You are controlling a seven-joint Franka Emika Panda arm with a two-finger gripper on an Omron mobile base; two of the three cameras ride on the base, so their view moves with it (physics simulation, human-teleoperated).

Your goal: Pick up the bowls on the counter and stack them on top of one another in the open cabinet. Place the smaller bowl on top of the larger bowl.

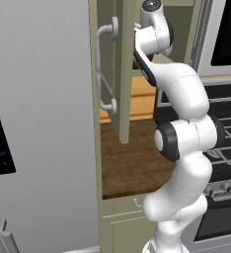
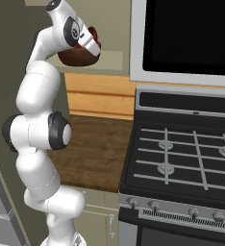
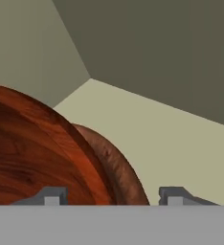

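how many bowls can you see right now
2. The small bowl sits inside the large bowl, both on the cabinet shelf, between the open claw tips.

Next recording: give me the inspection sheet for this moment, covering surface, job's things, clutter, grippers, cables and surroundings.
Surface: dark wood counter, no bowls on the part in view.
Job's things: smaller bowl sits inside the larger bowl on the shelf of the open cabinet; the cabinet door stands open.
Clutter: nothing seen.
Grippers: gripper up in the cabinet, its fingertips standing either side of the bowls' rims; whether it holds them cannot be told.
Cables: nothing seen.
Surroundings: black stove on the right, grey fridge on the left, beige drawers under the counter.
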